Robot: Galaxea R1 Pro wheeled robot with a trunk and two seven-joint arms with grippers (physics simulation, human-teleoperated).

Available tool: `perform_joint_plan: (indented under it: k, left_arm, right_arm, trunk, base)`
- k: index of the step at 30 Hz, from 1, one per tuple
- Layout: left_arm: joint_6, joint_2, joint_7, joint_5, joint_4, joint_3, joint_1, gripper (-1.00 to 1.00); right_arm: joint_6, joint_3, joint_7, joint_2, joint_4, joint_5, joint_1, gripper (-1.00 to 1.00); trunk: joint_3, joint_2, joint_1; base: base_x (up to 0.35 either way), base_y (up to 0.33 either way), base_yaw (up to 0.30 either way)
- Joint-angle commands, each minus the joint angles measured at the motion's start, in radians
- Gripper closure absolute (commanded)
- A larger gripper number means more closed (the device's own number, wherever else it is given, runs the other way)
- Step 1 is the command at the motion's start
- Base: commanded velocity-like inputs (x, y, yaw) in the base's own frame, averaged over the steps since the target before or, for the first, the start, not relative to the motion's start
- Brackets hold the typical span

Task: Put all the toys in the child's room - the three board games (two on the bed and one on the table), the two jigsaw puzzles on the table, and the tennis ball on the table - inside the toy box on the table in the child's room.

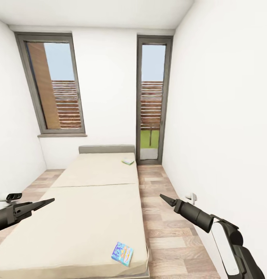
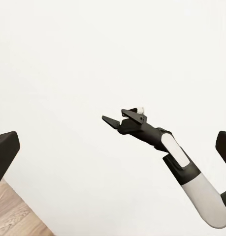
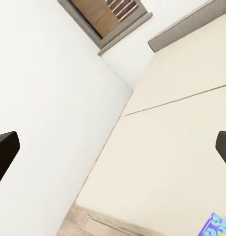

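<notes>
Two board games lie on the beige bed [image 1: 94, 209]. A blue, colourful box [image 1: 122, 253] rests at the bed's near right corner, and its corner [image 3: 218, 226] appears in the right wrist view. A pale green box [image 1: 128, 161] lies far off by the headboard, at the right edge. My left gripper [image 1: 34, 204] hovers open over the bed's left side, with nothing in it. My right gripper [image 1: 167, 200] hangs open over the floor right of the bed, also seen from the left wrist camera [image 2: 115, 122]. The table, toy box, puzzles and tennis ball are out of view.
A strip of wooden floor [image 1: 168, 228] runs between the bed and the right wall. A window [image 1: 56, 87] and a glass door [image 1: 151, 102] are in the far wall. White walls close in on both sides.
</notes>
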Motion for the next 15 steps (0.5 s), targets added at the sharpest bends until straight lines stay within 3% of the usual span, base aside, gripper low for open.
perform_joint_plan:
  k: [1,15]
  left_arm:
    - [0.011,0.000,-0.004,-0.001,0.000,0.000,0.000,-1.00]
    - [0.011,0.000,-0.004,-0.001,0.000,0.000,0.000,-1.00]
  right_arm:
    - [0.007,-0.001,0.002,0.000,0.000,-0.003,0.000,-1.00]
    - [0.013,0.001,-0.002,0.005,0.000,-0.003,0.000,-1.00]
  trunk:
    - [-0.001,-0.001,0.000]
    - [-0.020,-0.001,0.000]
  base:
    - [0.000,0.015,-0.018]
    - [-0.028,0.004,-0.005]
